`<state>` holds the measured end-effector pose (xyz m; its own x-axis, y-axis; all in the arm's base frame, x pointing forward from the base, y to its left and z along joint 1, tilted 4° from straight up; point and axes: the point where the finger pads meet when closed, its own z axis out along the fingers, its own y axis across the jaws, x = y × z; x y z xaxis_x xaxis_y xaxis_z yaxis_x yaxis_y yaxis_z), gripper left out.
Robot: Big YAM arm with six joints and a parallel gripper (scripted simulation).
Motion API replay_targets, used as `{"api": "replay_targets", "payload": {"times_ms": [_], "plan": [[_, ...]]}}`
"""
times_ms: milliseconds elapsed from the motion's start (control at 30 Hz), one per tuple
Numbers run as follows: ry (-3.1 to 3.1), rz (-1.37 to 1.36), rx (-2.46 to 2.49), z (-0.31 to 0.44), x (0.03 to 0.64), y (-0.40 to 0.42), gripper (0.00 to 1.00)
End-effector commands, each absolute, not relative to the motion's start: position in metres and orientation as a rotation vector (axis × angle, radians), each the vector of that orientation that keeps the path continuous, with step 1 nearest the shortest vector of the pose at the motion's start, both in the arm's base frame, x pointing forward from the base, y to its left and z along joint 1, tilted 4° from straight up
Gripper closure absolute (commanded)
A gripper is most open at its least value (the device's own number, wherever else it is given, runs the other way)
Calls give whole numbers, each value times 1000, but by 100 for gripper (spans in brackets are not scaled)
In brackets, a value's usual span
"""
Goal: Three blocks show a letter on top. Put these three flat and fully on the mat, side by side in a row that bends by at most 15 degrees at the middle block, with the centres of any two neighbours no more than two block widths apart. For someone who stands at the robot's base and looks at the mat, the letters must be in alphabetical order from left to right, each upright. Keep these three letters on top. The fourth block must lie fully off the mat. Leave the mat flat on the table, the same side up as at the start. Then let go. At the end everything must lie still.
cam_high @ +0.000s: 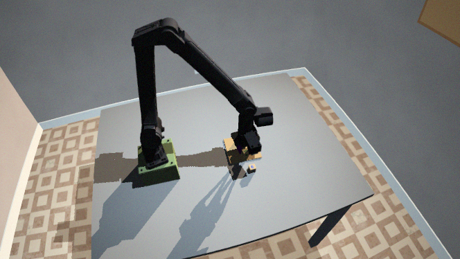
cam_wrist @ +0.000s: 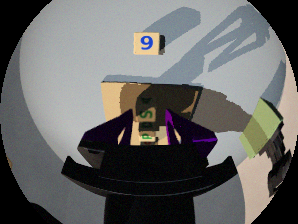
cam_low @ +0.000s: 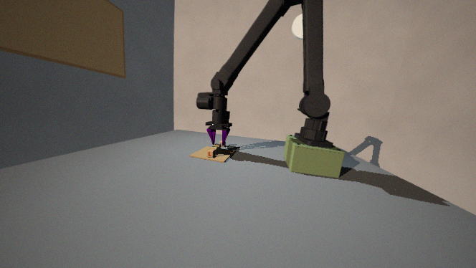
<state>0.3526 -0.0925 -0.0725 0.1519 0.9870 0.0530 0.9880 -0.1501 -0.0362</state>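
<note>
My gripper (cam_high: 242, 151) (cam_low: 219, 144) (cam_wrist: 149, 113) is partly open and empty, fingertips just above the blocks on the mat. The tan mat (cam_high: 229, 143) (cam_low: 200, 154) (cam_wrist: 110, 95) lies flat. A block with a green S (cam_wrist: 146, 114) on top lies on it in shadow, seen between the fingers. A block with a green letter like a P (cam_wrist: 147, 135) is beside it, lower in the wrist view. The exterior view shows a block with a red L (cam_low: 210, 153) on its side. A third block shows in shadow just above the S block in the wrist view. The blue 9 block (cam_high: 251, 168) (cam_wrist: 146, 43) lies off the mat.
The green base box (cam_high: 158, 165) (cam_low: 317, 159) (cam_wrist: 261, 127) stands on the grey table (cam_high: 305, 166) (cam_low: 143, 208), to the left of the mat in the top view. Arm shadows darken part of the mat and the table around it.
</note>
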Motion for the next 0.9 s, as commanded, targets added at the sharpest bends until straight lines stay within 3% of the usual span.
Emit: {"api": "replay_targets", "payload": {"times_ms": [0, 867], "plan": [[-2045, -79, -2373, -46, 378, -105, 56], [-2042, -74, -2370, -30, 378, -105, 56]]}}
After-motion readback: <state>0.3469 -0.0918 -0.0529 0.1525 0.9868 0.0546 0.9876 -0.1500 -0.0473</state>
